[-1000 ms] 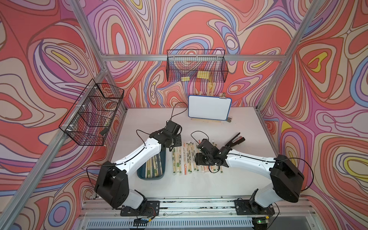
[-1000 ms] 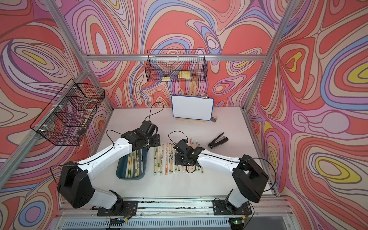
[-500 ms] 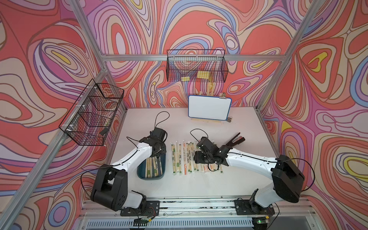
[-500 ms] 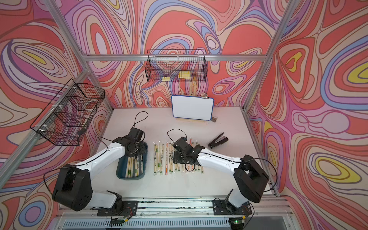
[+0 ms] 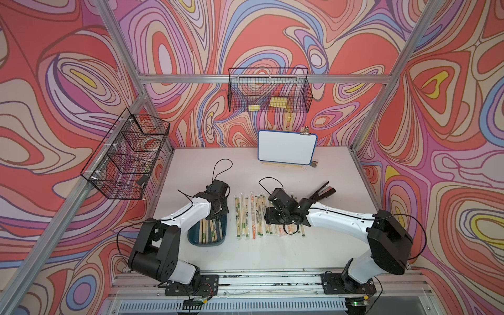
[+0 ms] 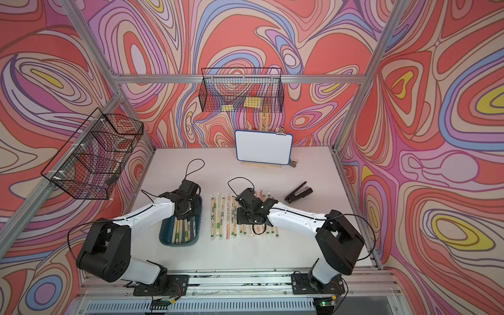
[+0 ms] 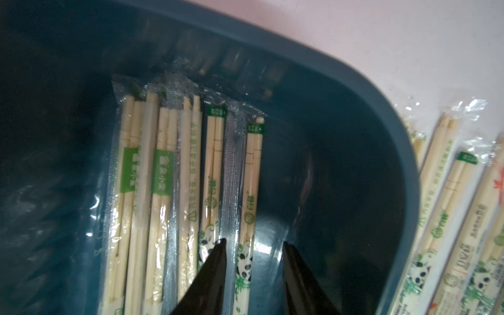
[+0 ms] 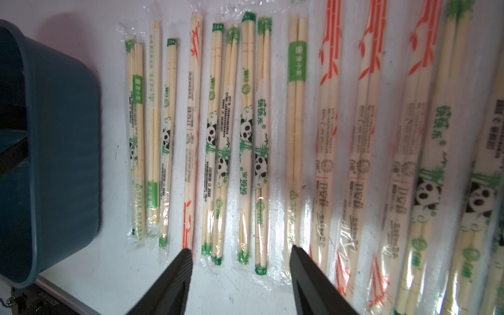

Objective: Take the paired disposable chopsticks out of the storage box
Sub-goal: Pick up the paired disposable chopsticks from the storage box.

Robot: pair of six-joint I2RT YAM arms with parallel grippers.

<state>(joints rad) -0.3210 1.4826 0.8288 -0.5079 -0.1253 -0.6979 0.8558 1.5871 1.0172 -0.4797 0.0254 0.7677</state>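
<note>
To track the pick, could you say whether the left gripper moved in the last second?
Yes. The left gripper has come from beyond the far end of the storage box back and down into it.

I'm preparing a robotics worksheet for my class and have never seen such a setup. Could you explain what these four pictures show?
Two white-and-black robot arms stand at the front edge of a table. Each ends in a two-fingered gripper. Both top views look down on the whole scene. Each wrist view comes from a camera riding on one arm, looking past its gripper.

On the table are a teal storage box with sleeved disposable chopsticks inside, a row of more chopstick pairs beside it, a black stapler-like tool and, at the back, a small whiteboard.

The left gripper is down in the box, open, with its fingers either side of a panda-printed pair. The right gripper hangs open over the row, holding nothing.
</note>
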